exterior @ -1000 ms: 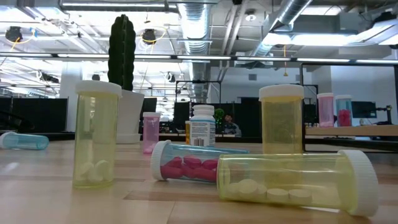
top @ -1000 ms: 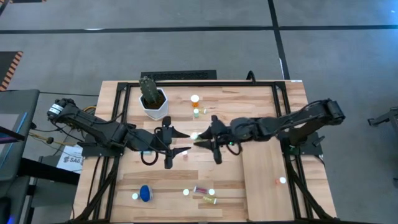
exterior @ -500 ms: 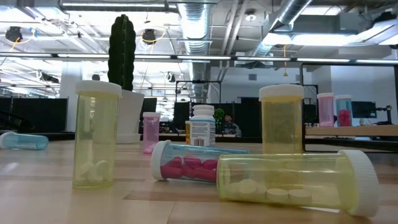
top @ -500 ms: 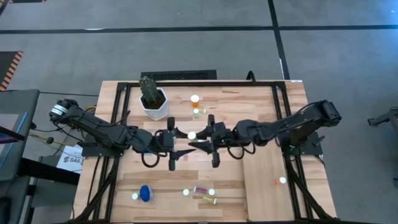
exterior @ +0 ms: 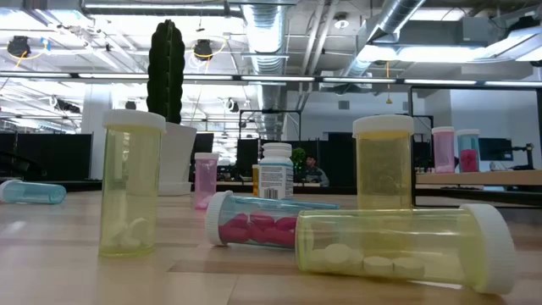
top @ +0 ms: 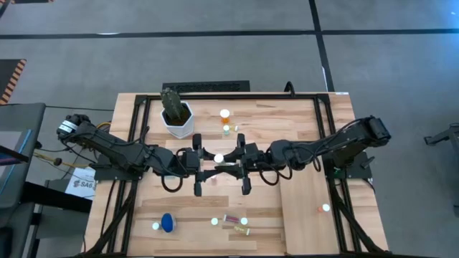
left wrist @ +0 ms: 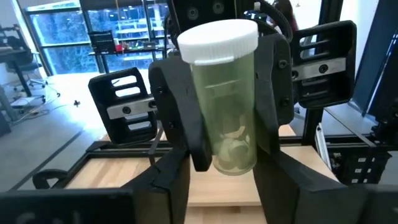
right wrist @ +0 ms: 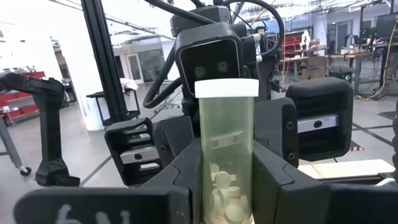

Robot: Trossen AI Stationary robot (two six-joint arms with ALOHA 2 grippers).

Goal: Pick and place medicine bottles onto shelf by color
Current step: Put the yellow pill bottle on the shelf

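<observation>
High view. The left gripper (top: 211, 162) and the right gripper (top: 226, 161) meet nose to nose at mid-table. A yellow-green medicine bottle (top: 218, 158) sits between them, and only its white cap shows from above. Long axis vertical, cap up. The bottle lies right of the left gripper and left of the right one, both about equally near. The shelf (top: 305, 208) is the pale panel on the right of the table, well apart from the bottle and on the right arm's side. Two small bottles stand on it. The cactus pot (top: 178, 118) is just beyond the left gripper and slightly to its left.

Low view. Neither gripper shows. Other bottles are near the camera: an upright yellow-green bottle (exterior: 131, 182) on the left and a lying pink-tablet bottle (exterior: 254, 222) at centre.

Left wrist view. The bottle (left wrist: 224, 93) is upright, clamped at mid-body by the right gripper facing this camera. Its base hangs between the left arm's own jaws. Whether the left gripper grips it, I cannot tell.

Right wrist view. The right gripper (right wrist: 227, 180) is clenched on the lower body of the bottle (right wrist: 227, 143), which holds white tablets.

Judgement: a hand-over is in progress. The next move turns on which arm keeps the bottle, and the shelf favours the right.
</observation>
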